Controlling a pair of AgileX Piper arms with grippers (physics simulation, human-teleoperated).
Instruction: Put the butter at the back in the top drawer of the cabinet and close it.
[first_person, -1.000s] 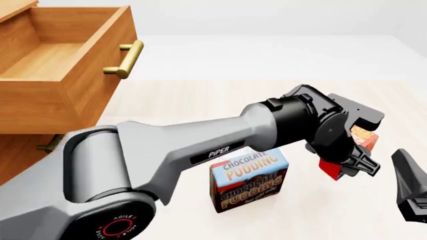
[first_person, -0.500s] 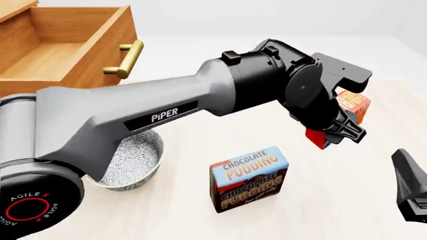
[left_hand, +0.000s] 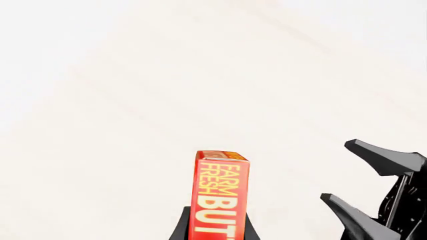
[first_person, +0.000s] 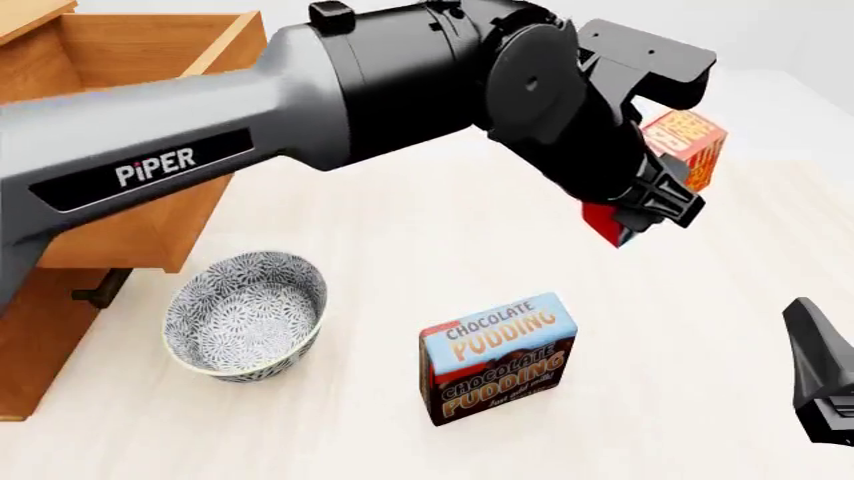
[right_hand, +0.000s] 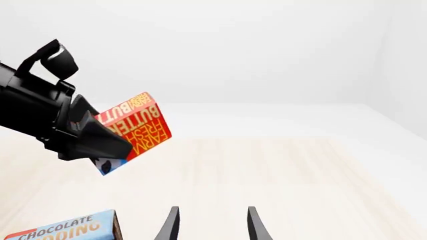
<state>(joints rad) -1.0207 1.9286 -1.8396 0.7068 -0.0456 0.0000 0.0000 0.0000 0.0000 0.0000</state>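
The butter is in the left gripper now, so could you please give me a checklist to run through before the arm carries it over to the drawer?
1. Grip: left gripper shut on the butter, fingers on both sides: ok.
2. Butter clear of the table, held in the air: ok.
3. Top drawer open and what shows of its inside bare: ok.
4. Path: patterned bowl and chocolate pudding box sit low on the table, below the held butter: ok.
5. Right gripper open and low, apart from the butter: ok.
6. Drawer depth for the box: cannot tell.
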